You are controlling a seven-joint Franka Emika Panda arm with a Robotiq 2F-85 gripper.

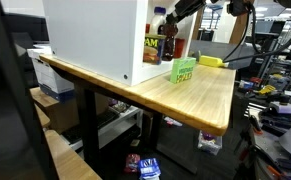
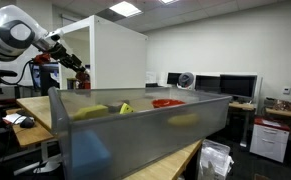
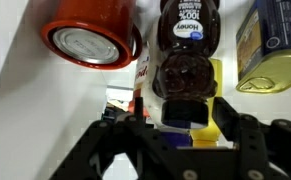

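Pincer (image 3: 182, 120) released, not grasping. Its fingers stand either side of the black cap of the honey bottle (image 3: 185, 50), and a sliver of gap shows on one side. The bottle sits inside the white cabinet (image 1: 95, 35) on the surface (image 1: 210, 100), between a red mug (image 3: 85, 40) and a yellow-blue tin (image 3: 275, 50).

The bottle label reads "100%" and "Honey"; the smaller print is blurred. The mug is cut off at the top of the wrist view. The tin is cut off at the side and its writing is unreadable.

A green box (image 1: 184, 70) sits on the surface just outside the cabinet, its print too small to read.

In an exterior view a grey bin (image 2: 135, 130) fills the foreground and hides most of the surface. The pincer is hard to make out there.
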